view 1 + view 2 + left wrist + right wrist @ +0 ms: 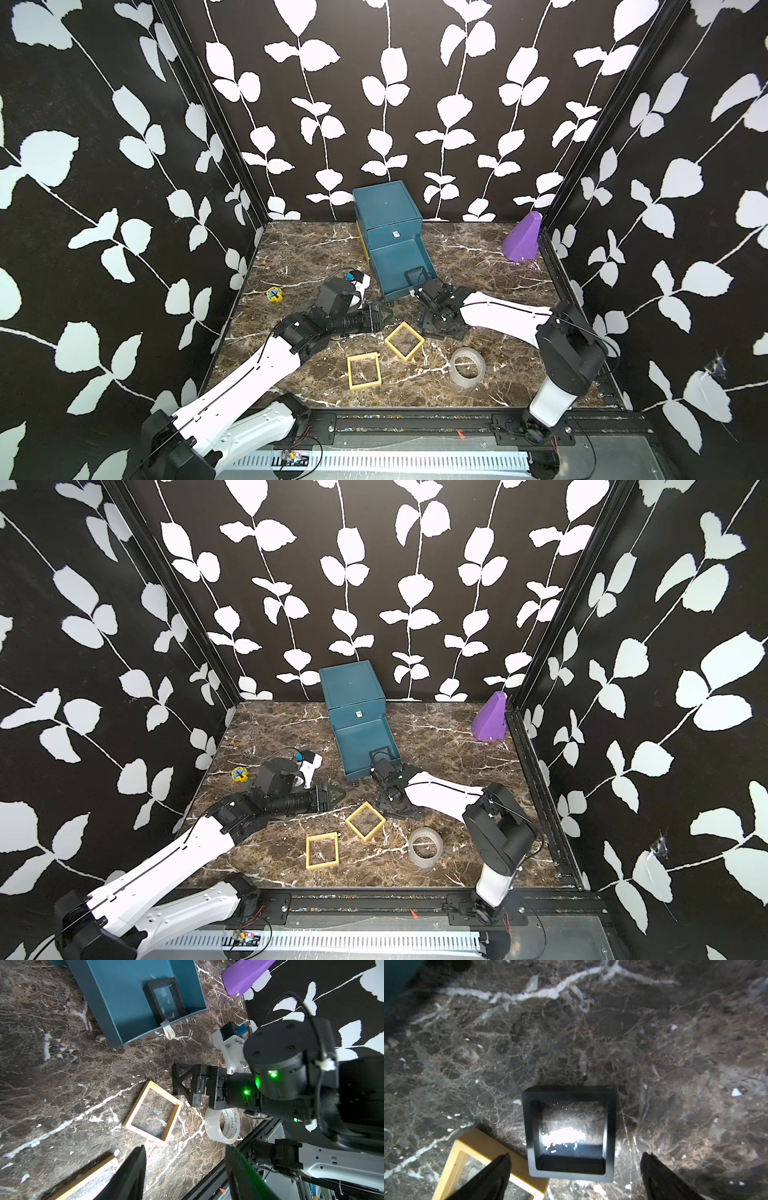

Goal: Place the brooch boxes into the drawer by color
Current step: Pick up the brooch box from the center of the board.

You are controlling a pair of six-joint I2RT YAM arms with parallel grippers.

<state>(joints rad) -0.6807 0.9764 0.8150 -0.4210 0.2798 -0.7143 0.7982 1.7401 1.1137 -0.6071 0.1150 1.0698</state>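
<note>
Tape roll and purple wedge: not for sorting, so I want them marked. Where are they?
tape roll (467,382), in a top view, near wall.
purple wedge (521,241), in a top view, sloping face.

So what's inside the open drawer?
One black brooch box lies in the open drawer, near its front wall. Visible floor otherwise bare; rear hidden inside the chest.

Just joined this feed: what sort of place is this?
Probably a staged robot test cell: leaf-print panel walls enclose a marble-look tabletop, and a metal mounting rail runs along its front.
</note>
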